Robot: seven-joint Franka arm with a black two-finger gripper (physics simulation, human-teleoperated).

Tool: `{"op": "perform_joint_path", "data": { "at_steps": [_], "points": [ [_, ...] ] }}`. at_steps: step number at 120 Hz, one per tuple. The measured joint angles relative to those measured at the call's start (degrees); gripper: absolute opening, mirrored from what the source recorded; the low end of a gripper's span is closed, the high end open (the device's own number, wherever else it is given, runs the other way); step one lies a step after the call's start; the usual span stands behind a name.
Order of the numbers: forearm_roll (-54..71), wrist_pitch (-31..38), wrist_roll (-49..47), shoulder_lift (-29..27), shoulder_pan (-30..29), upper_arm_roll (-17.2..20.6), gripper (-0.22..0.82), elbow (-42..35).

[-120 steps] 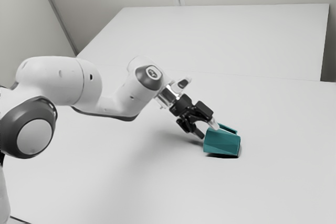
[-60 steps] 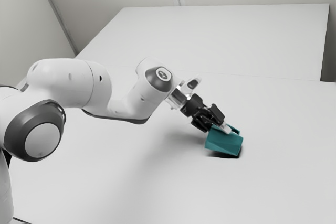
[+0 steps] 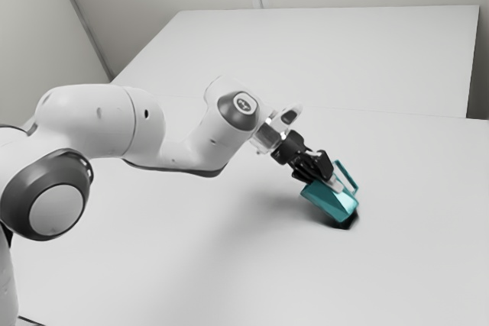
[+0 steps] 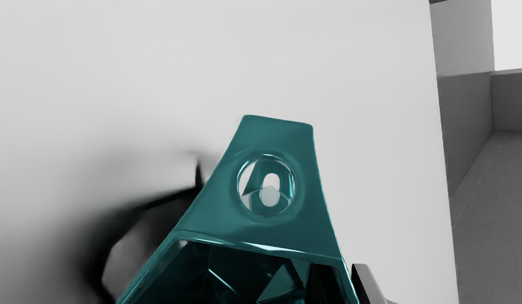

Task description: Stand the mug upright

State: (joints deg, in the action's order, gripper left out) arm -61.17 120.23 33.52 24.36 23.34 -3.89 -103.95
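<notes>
In the exterior view, the white arm (image 3: 88,120) reaches across a pale tabletop (image 3: 428,257), with another flat, pale surface (image 3: 336,51) beyond. Its black gripper (image 3: 328,181) touches the teal mug (image 3: 328,201), which tilts over the tabletop, the handle (image 3: 347,176) towards the exterior view's upper right. A dark shadow (image 3: 348,223) lies below it. The gripper is holding the mug.

In the wrist view, grey walls (image 4: 463,101) show past the tabletop's edge, and a dark shadow spreads beside the mug. The mug is glossy and angular, its dark mouth facing the camera; beyond the rim (image 4: 261,247), a tapering teal part has a round hole.
</notes>
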Motion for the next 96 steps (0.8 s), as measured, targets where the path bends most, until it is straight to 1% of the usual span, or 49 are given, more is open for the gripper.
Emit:
{"op": "perform_joint_path", "data": {
  "at_steps": [12, 30, 55, 79, 96],
  "points": [
    [1.8, 0.4, -0.6, -1.5, 0.2, 0.0, -0.16, -0.1],
    [8.7, 0.7, -2.2, -5.1, -0.8, 0.0, -0.16, -0.6],
    [19.6, 1.0, -4.7, -9.5, -4.1, -0.3, -0.17, -2.8],
    [36.3, 2.7, -8.8, -12.7, -6.7, -0.8, -0.17, -3.6],
    [47.5, 3.9, -12.7, -13.2, -9.0, -0.8, -0.17, -3.8]
  ]
}}
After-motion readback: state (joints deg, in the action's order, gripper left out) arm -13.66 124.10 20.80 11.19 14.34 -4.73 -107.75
